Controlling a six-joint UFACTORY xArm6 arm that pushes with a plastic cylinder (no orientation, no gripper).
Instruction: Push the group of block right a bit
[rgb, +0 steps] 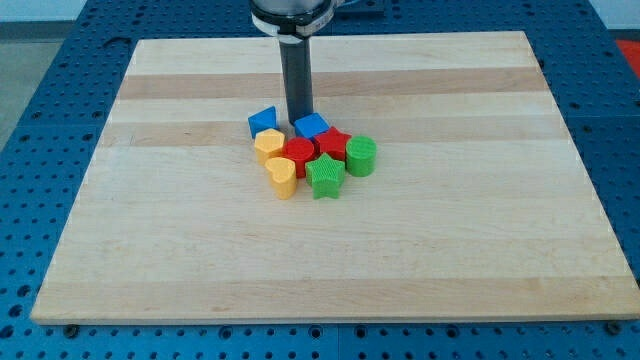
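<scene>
A tight group of blocks sits a little above the middle of the wooden board (420, 250). It holds a blue block (263, 121) at the left, a blue cube (312, 126), a red block (334, 143), a red cylinder (298, 155), a yellow block (268, 146), a yellow heart (282, 177), a green star (325, 176) and a green cylinder (361, 156). My tip (298, 120) stands at the group's top edge, between the two blue blocks, close to the blue cube's left side.
The board lies on a blue perforated table (40, 120). The arm's mount (292, 15) hangs over the board's top edge.
</scene>
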